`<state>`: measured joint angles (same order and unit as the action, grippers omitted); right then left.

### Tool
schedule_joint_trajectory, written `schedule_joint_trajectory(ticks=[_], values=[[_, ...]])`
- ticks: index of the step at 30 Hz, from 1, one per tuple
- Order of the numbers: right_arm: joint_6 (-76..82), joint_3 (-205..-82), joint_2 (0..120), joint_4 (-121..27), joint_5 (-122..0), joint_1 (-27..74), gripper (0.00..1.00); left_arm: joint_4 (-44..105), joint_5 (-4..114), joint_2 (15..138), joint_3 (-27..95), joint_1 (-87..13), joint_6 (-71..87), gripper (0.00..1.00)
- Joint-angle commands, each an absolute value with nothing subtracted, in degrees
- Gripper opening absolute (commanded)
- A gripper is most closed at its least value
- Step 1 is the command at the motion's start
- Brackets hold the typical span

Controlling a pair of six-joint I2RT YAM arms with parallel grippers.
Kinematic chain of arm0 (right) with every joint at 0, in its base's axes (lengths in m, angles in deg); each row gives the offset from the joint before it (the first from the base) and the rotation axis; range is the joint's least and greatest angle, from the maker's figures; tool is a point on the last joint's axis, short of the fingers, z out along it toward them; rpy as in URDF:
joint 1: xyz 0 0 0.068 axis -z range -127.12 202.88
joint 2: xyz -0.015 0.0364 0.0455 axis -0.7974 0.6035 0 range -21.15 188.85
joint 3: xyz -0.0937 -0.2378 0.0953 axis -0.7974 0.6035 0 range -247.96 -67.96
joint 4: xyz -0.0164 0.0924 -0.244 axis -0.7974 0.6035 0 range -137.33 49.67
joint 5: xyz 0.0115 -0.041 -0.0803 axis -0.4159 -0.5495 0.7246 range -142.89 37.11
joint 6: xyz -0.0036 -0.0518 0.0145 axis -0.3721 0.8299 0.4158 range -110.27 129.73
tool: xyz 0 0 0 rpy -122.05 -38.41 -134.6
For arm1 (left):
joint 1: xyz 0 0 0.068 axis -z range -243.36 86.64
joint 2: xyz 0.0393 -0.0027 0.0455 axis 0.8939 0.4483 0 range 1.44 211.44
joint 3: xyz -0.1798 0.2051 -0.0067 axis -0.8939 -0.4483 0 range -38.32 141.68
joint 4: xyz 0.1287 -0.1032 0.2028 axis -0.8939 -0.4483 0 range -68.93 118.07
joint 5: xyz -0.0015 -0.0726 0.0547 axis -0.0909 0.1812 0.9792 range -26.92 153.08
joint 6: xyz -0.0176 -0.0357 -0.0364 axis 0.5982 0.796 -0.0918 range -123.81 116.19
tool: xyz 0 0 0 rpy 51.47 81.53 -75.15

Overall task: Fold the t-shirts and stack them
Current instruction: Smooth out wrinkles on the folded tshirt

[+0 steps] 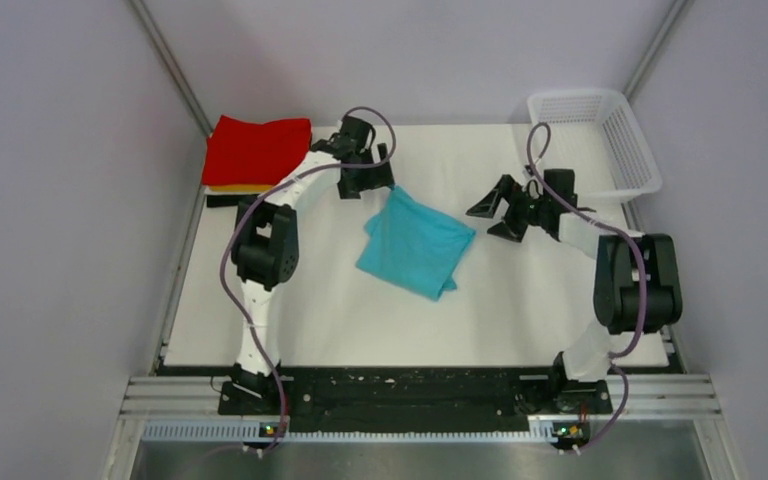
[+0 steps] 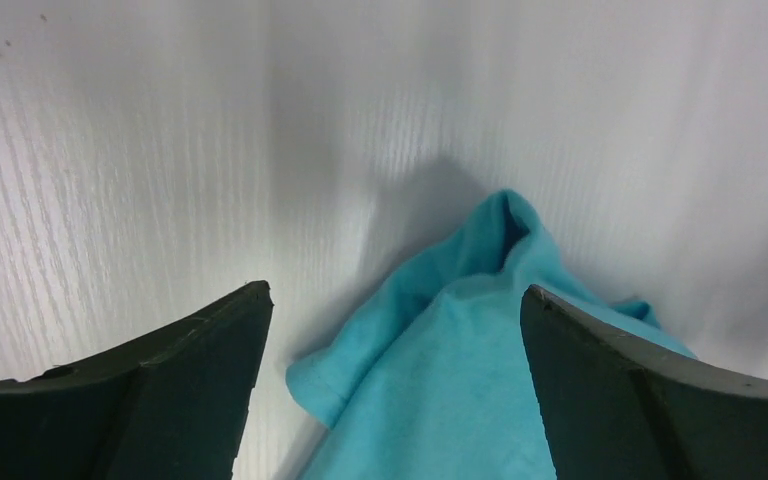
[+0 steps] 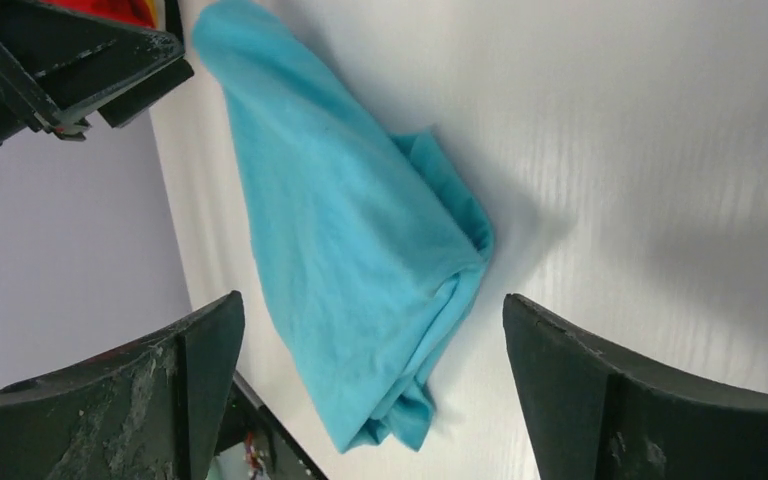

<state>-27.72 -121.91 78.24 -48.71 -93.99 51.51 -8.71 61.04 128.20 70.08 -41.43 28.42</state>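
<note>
Fingers (image 2: 160, 400) stand spread wide on both arms. The left gripper (image 1: 367, 188) hangs over the far corner of the turquoise t-shirt (image 1: 415, 245), the cloth's tip lying between its parted fingers, unpinched. The right gripper (image 1: 492, 218), equally agape and empty, hovers just beside the shirt's right corner. The shirt lies folded, turned diamond-wise, mid-desk (image 1: 520, 300). At the far left corner a red t-shirt (image 1: 257, 150) tops an orange one (image 1: 235, 187) and a black one (image 1: 222, 200). A white mesh basket (image 1: 650, 165) sits at the far right corner.
</note>
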Motion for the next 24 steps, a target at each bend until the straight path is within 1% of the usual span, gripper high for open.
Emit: schedule_joint_trajectory(ticks=[1, 3, 6, 8, 9, 12, 15, 20, 24], values=[[-21.74, -119.63, 64.89, -39.75, -90.06, 47.32, 0.99, -8.04, 55.53, 115.96, 64.38, -40.66, 29.10, 0.99], [-25.03, -115.67, 60.28, -43.67, -91.93, 43.59, 0.99, -6.00, 54.21, 110.63, 57.79, -40.16, 30.34, 0.99], [-35.17, -107.74, 55.61, -60.75, -96.75, 36.60, 0.99, 3.16, 48.91, 103.13, 46.16, -39.38, 31.96, 0.99], [-40.79, -104.69, 55.50, -69.62, -96.99, 32.26, 0.99, 9.61, 43.14, 101.50, 41.72, -39.12, 33.36, 0.99], [-42.39, -103.66, 56.19, -72.96, -96.52, 30.72, 0.99, 10.91, 41.69, 102.17, 41.61, -39.03, 34.31, 0.99], [-46.28, -100.56, 59.51, -83.16, -95.59, 27.96, 0.99, 11.20, 38.04, 107.72, 46.22, -38.72, 34.84, 0.99], [-49.02, -98.64, 65.25, -93.04, -97.53, 26.47, 0.99, 9.77, 35.29, 114.76, 52.37, -38.67, 34.55, 0.99], [-49.09, -98.37, 75.13, -96.61, -97.94, 26.39, 0.98, 5.00, 39.17, 125.10, 62.68, -38.69, 33.56, 0.99], [-47.20, -96.74, 78.94, -94.16, -98.03, 26.91, 0.98, 2.42, 41.72, 131.69, 69.84, -38.91, 32.58, 0.99]])
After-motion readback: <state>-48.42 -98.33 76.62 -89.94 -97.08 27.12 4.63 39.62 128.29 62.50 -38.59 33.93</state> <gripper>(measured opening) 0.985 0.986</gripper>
